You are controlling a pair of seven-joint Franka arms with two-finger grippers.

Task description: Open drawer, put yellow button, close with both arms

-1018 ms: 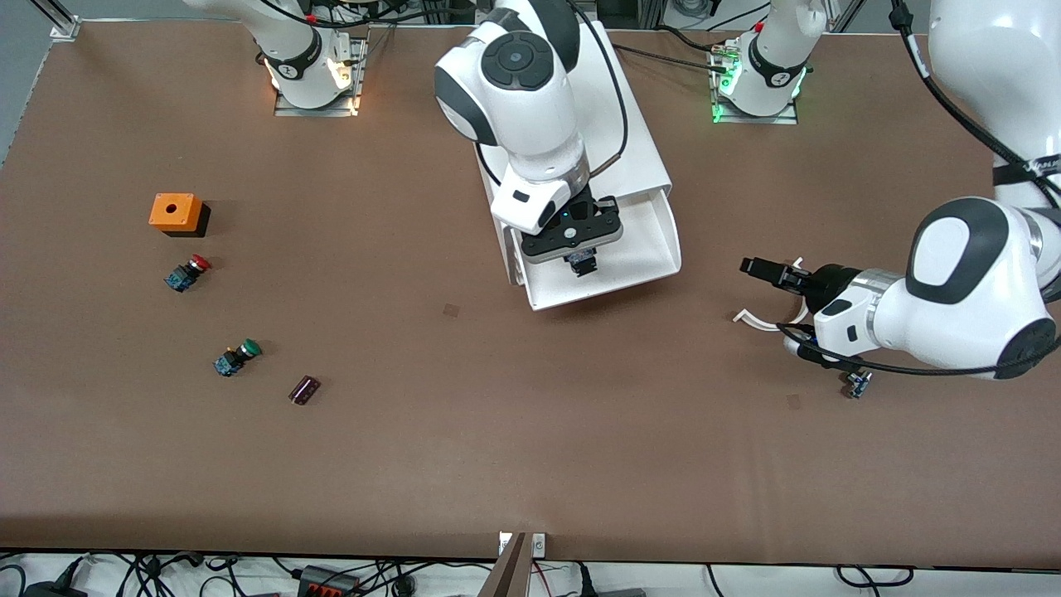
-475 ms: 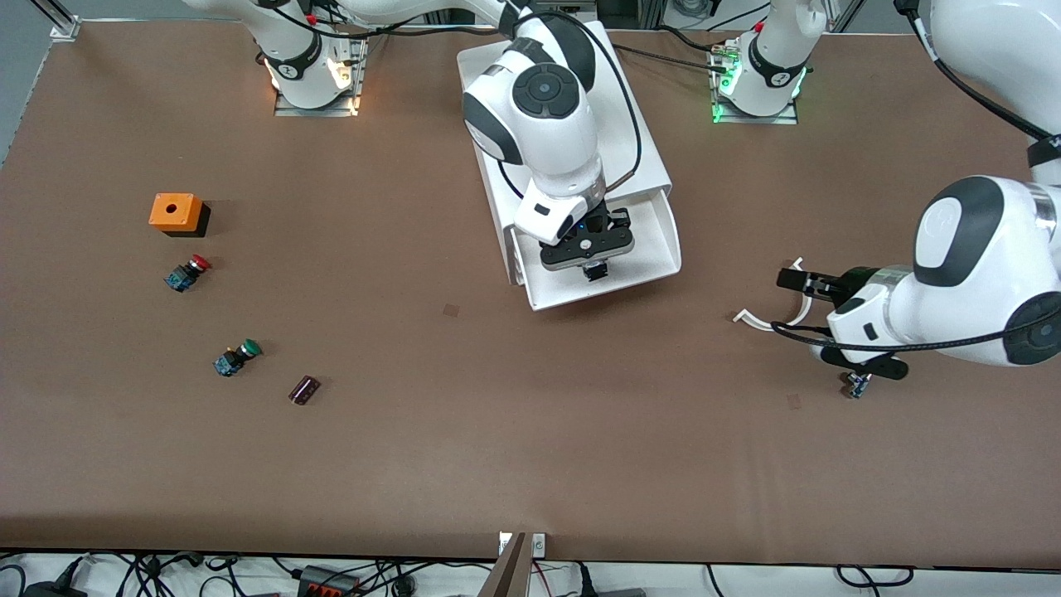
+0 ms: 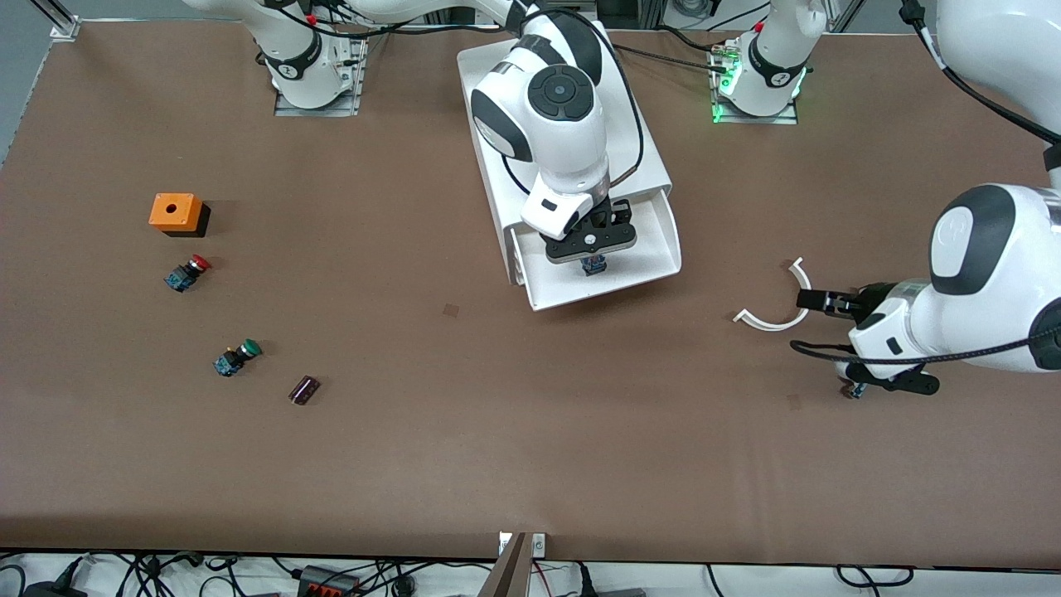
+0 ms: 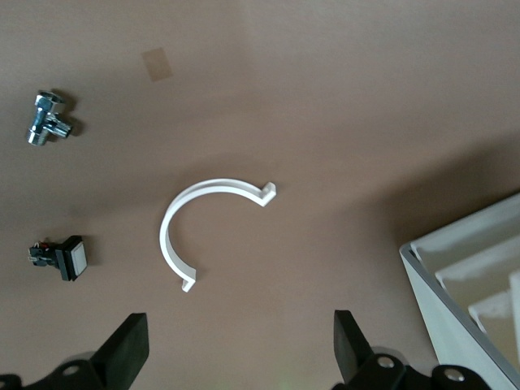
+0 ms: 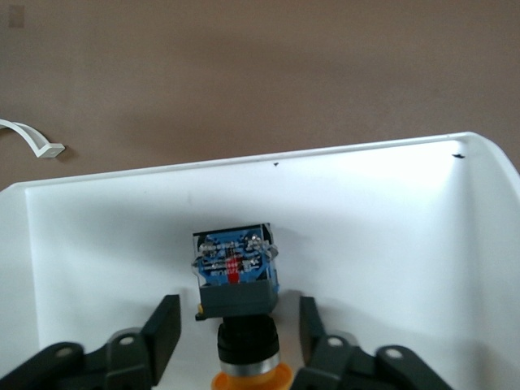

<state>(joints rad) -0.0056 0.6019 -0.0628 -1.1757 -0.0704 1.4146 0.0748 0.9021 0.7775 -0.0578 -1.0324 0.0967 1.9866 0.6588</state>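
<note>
While the right gripper is hanging inside the pulled-out drawer, its fingers are standing apart on either side of the yellow button, with a gap showing on both sides of the black body; the button is lying on the tray floor, blue base pointing toward the tray's front wall and the yellow cap between the fingers. Judging by this, the release is being made, and doing it well means spreading a little wider and then lifting straight up, so neither pad is dragging the cap or rolling the button as it leaves. The tray is standing open from the white cabinet, so the right arm should be clearing its rim fully before any push. Well apart, toward its own end of the table, the left gripper is waiting spread wide over bare tabletop, near a white curved clip.
</note>
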